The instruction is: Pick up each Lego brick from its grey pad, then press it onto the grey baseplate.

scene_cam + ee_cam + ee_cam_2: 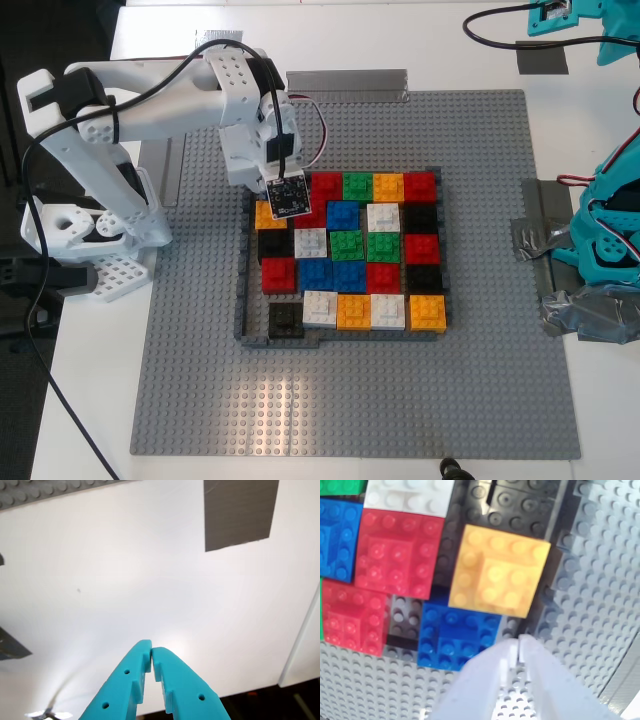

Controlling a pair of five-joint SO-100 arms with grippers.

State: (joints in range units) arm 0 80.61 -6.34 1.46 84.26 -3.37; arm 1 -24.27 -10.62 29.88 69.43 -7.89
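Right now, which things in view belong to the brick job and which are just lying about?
Job:
- Lego bricks inside the dark wall frame
- grey baseplate
- grey pad on the white table
- my first gripper, shut, over bare table
- my second gripper, shut, over the brick grid

Lying about:
- crumpled tape by the teal arm base
- black cable

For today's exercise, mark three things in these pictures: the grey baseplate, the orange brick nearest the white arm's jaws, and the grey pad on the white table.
grey baseplate (200,400): exterior view, bare studded area.
orange brick (501,571): second wrist view, studded top.
grey pad (240,512): first wrist view, flat middle.
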